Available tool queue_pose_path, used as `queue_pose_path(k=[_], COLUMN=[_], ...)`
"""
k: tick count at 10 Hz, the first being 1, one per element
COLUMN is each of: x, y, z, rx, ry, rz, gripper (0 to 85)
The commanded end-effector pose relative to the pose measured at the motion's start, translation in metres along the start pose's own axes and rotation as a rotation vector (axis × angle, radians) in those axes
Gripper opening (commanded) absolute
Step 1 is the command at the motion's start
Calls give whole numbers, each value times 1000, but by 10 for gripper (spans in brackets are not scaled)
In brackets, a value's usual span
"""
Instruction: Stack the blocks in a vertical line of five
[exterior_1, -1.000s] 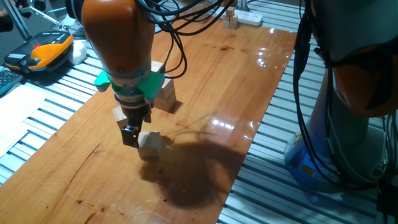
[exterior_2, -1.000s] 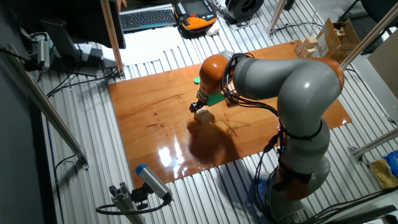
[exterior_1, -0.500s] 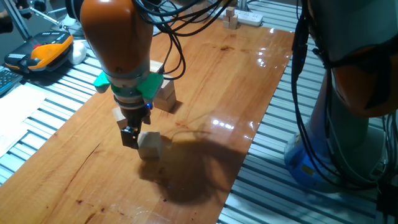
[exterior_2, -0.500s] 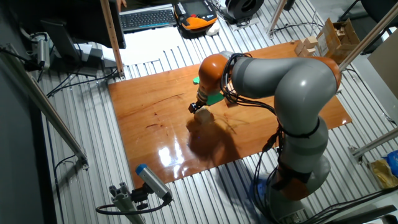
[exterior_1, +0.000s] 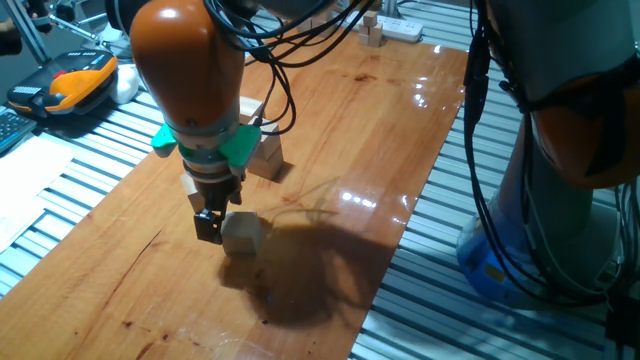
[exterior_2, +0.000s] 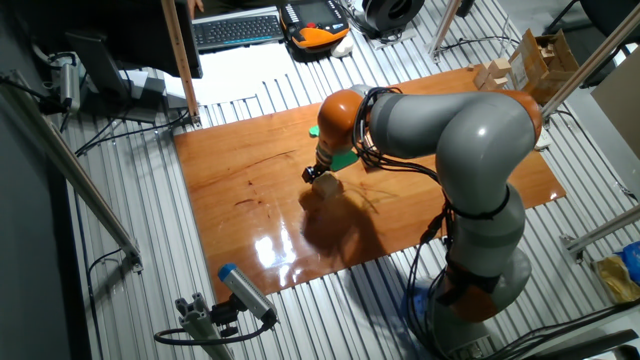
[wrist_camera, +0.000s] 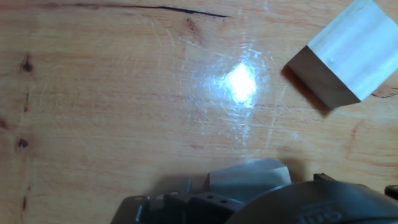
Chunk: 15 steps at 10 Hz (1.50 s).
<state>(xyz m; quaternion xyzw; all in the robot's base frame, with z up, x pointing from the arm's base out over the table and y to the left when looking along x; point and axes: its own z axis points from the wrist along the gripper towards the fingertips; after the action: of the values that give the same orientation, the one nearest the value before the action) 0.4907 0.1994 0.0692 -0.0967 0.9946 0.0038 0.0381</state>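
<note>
One pale wooden block (exterior_1: 243, 232) lies alone on the wooden table (exterior_1: 380, 130); it also shows under the arm as the block (exterior_2: 327, 184) and at the bottom centre of the hand view as the block (wrist_camera: 345, 53). My gripper (exterior_1: 208, 227) hangs low just left of it, fingers apart and holding nothing, and shows as the gripper (exterior_2: 312, 174) and the gripper (wrist_camera: 249, 177). More blocks (exterior_1: 264, 150) sit grouped behind the arm. Another block (exterior_1: 190, 184) peeks out behind the wrist.
A cluster of small wooden blocks (exterior_1: 372, 30) and a white power strip (exterior_1: 405, 30) sit at the table's far end. An orange device (exterior_1: 75, 80) lies off the left side. The table's right edge (exterior_1: 415, 215) drops to slatted metal.
The gripper has sunk a little closer to the table beside the lone block. The block has stayed where it was.
</note>
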Motion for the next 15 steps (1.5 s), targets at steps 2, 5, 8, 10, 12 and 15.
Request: queue_pose_path(k=[2, 5, 8, 10, 12, 15], x=[1, 4, 6, 10, 14, 16], y=[1, 3, 1, -2, -2, 0], z=[1, 2, 5, 9, 12, 13], rx=[8, 16, 19, 21, 24, 27], ry=[2, 4, 11, 2, -6, -10], rz=[-3, -6, -20, -20, -17, -15], gripper=[850, 850, 850, 850, 850, 850])
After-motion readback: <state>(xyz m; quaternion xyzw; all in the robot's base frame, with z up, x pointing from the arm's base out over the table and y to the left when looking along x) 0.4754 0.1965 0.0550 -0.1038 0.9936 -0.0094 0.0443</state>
